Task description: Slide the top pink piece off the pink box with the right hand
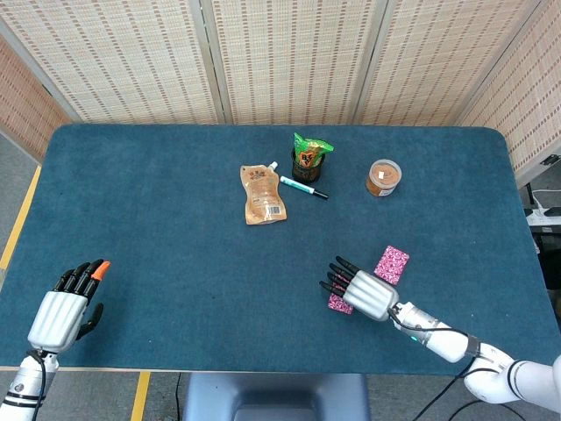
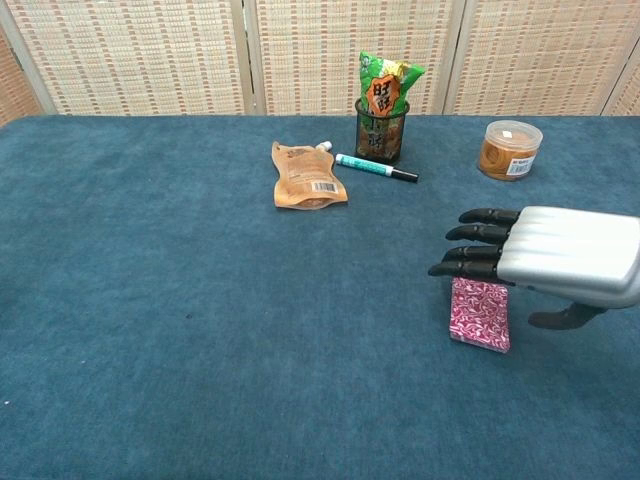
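Observation:
The pink box (image 1: 392,264) lies flat on the blue table, right of centre. The pink piece (image 1: 337,303) lies on the cloth to the box's front left, apart from it. In the chest view the same pink piece (image 2: 480,315) lies flat, just below my right hand's fingertips. My right hand (image 1: 361,290) hovers over the piece's right edge with its fingers stretched out straight and holds nothing; the chest view shows this right hand (image 2: 545,258) with the thumb low beside the piece. The box is hidden in the chest view. My left hand (image 1: 66,307) rests empty at the table's front left.
At the back of the table stand a black mesh cup with a green snack bag (image 1: 308,158), a teal marker (image 1: 302,187), a brown pouch (image 1: 262,196) and a round tub (image 1: 384,177). The table's front edge (image 1: 263,373) runs close below my right hand.

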`<move>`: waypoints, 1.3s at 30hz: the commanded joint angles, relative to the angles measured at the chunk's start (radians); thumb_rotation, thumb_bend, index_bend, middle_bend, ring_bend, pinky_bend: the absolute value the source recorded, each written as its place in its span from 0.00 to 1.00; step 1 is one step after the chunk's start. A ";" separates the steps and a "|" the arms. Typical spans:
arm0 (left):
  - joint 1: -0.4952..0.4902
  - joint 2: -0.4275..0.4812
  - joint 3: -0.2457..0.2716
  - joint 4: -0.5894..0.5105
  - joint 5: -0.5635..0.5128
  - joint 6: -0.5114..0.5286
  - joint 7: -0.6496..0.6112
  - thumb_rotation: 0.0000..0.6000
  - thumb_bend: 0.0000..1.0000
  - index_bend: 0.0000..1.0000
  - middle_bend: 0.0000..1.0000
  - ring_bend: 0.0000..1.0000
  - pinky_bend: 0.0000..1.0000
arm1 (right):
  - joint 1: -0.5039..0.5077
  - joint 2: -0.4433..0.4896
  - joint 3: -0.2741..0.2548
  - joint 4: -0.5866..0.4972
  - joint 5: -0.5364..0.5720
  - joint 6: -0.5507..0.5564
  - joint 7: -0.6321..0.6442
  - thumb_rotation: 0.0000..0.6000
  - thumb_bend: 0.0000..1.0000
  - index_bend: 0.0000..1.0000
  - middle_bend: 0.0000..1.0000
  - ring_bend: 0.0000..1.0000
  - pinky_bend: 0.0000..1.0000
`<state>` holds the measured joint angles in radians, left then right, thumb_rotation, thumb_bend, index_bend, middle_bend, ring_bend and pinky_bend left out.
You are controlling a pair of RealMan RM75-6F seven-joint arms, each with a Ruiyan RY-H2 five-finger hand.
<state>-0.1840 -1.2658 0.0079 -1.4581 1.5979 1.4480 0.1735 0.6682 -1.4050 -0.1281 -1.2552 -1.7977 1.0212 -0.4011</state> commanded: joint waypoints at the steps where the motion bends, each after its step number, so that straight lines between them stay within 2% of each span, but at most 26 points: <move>1: 0.001 0.001 -0.001 -0.001 0.001 0.002 0.000 1.00 0.48 0.00 0.09 0.12 0.20 | -0.007 0.022 0.016 0.008 0.024 0.005 0.000 1.00 0.22 0.01 0.11 0.02 0.02; 6: 0.001 -0.001 -0.003 -0.006 -0.002 0.001 0.012 1.00 0.48 0.00 0.09 0.12 0.20 | 0.000 0.055 0.028 0.072 0.035 0.012 0.058 1.00 0.22 0.04 0.11 0.01 0.02; 10: 0.001 -0.008 0.002 -0.008 0.008 0.003 0.024 1.00 0.48 0.00 0.09 0.12 0.20 | 0.002 0.056 0.011 0.179 0.013 0.035 0.152 1.00 0.22 0.07 0.10 0.01 0.02; 19: 0.012 -0.025 -0.006 -0.011 0.003 0.025 0.071 1.00 0.48 0.00 0.10 0.13 0.20 | -0.021 0.024 -0.020 0.319 0.014 0.025 0.217 1.00 0.22 0.07 0.10 0.01 0.02; 27: 0.006 -0.024 -0.002 -0.010 -0.001 0.004 0.068 1.00 0.48 0.00 0.10 0.13 0.20 | -0.034 -0.011 -0.039 0.379 0.001 0.034 0.242 1.00 0.22 0.08 0.10 0.01 0.02; 39: 0.005 -0.021 -0.004 -0.009 -0.006 -0.001 0.065 1.00 0.48 0.00 0.10 0.13 0.20 | -0.030 -0.062 -0.032 0.421 0.002 0.042 0.252 1.00 0.22 0.24 0.19 0.03 0.04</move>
<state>-0.1789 -1.2866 0.0038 -1.4675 1.5921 1.4470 0.2383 0.6375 -1.4667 -0.1602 -0.8343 -1.7958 1.0639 -0.1500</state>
